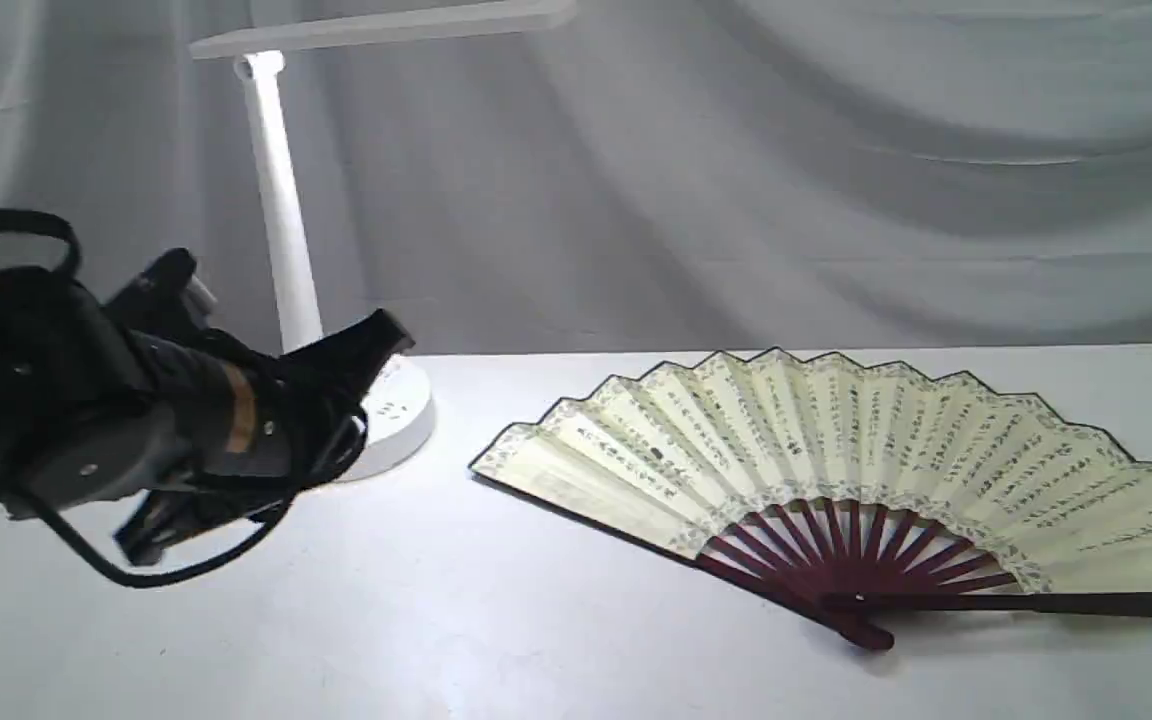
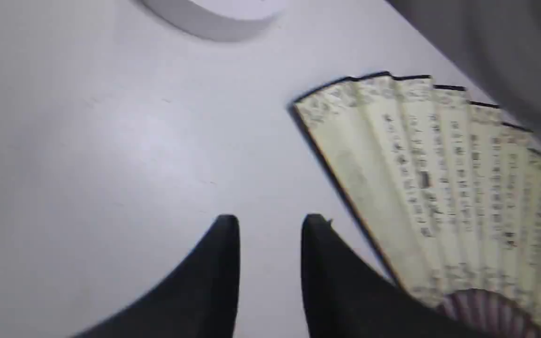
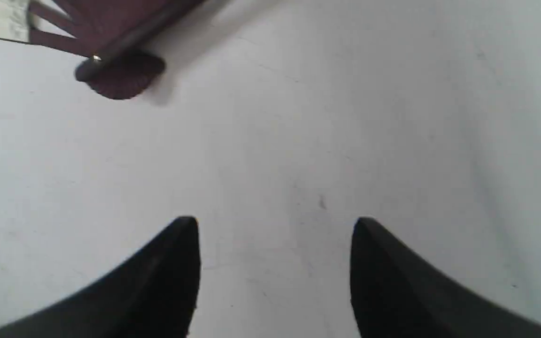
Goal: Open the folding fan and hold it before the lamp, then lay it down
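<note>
Your folding fan (image 1: 836,440) shows matt, pleated cream paper on smooth maroon wooden ribs. Beside your left gripper (image 2: 270,220), matt black itself, the lamp (image 1: 281,230) looks smooth white plastic; the desk (image 1: 436,620) is matt, faintly scuffed.

White tabletop (image 1: 536,620) carrying two objects. The folding fan (image 1: 836,450) lies flat and fully spread on the right half, its paper arc toward the rear and its maroon ribs (image 1: 836,540) converging near the front. The lamp (image 1: 281,220) stands on its round base (image 1: 406,415) at the rear left, well apart from the fan.
</note>
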{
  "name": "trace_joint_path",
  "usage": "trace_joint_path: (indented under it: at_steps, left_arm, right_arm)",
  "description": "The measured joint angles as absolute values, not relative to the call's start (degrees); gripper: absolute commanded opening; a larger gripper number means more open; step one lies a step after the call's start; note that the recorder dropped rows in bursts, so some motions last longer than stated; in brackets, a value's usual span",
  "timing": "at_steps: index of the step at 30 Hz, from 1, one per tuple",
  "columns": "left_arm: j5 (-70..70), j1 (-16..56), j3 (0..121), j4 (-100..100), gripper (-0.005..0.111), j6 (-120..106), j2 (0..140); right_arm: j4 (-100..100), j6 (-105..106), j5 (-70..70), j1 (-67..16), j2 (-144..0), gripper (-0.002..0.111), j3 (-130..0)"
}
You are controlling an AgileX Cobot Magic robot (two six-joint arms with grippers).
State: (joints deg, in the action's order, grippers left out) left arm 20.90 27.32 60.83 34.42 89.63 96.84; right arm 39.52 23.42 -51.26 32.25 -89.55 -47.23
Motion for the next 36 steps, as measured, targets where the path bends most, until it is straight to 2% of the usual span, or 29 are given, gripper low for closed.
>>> trace_joint_path:
  at_steps: [8,13,17,19,26,36]
  left_arm:
    - [36.8,26.5,60.8,22.6,0.023,60.6,90.5]
    - [44.3,22.8,60.8,10.9,0.018,35.5,89.0]
    - [50.8,19.3,60.8,7.8,0.007,19.9,87.2]
    - [52.1,17.6,60.8,7.4,0.000,16.8,85.8]
    - [50.6,14.8,60.3,8.7,0.000,13.7,82.5]
    - [50.1,14.7,60.3,8.3,0.000,13.3,82.5]
  right_arm:
    - [31.3,21.7,-48.7,21.4,-88.7,0.035,-47.2]
    - [26.7,21.2,-48.7,14.4,-88.5,0.032,-47.2]
    - [22.1,18.8,-48.8,9.7,-86.2,0.031,-47.2]
    - [18.1,16.3,-48.8,7.8,-84.3,0.030,-47.2]
    - [4.1,7.4,-47.6,4.6,-79.0,0.030,-47.2]
    - [5.8,5.8,-46.2,4.6,-78.8,0.030,-46.8]
